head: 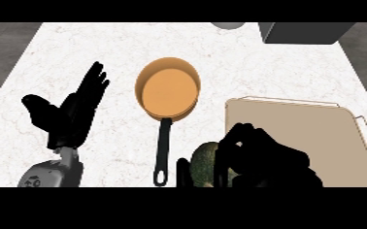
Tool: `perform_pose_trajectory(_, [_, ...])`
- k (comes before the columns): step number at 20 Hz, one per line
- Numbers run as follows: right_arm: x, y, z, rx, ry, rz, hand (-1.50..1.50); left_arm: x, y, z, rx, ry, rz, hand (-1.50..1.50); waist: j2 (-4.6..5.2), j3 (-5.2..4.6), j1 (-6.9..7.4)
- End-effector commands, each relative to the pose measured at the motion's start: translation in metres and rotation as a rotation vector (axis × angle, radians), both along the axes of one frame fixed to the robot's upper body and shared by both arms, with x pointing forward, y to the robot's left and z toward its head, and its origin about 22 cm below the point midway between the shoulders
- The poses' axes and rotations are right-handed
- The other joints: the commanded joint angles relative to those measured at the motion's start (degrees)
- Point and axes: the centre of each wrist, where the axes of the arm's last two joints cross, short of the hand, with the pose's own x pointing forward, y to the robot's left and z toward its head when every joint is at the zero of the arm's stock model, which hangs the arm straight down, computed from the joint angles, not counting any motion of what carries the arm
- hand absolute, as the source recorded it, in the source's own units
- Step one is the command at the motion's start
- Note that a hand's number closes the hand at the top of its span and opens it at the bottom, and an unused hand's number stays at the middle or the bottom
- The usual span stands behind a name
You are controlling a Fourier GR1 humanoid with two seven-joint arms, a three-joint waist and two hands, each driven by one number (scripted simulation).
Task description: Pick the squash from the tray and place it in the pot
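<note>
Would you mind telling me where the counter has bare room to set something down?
Bare counter lies above the pot, toward the far edge, and between the pot and the resting left robot hand. The tray is bare. The near edge is crowded: right robot hand holding the squash.

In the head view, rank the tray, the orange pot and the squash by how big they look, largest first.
1. The tray, though the right hand covers its near corner.
2. The orange pot, long black handle included.
3. The squash, mostly hidden in that hand and nearest the camera, so its true size is unsure.
</note>
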Motion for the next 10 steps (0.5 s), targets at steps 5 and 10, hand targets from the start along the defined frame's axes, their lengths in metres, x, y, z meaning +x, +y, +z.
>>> perform_pose_trajectory(5, [0.040, 0.022, 0.041, 0.059, 0.046, -0.134, 1.50, 0.009, 0.001, 0.004, -0.022, 0.005, -0.025, 0.00, 0.35, -0.05, 1.26])
perform_pose_trajectory(10, [0.073, 0.035, 0.059, 0.097, 0.079, -0.176, 1.50, 0.002, -0.005, 0.002, 0.000, -0.009, -0.030, 0.00, 0.25, -0.03, 2.36])
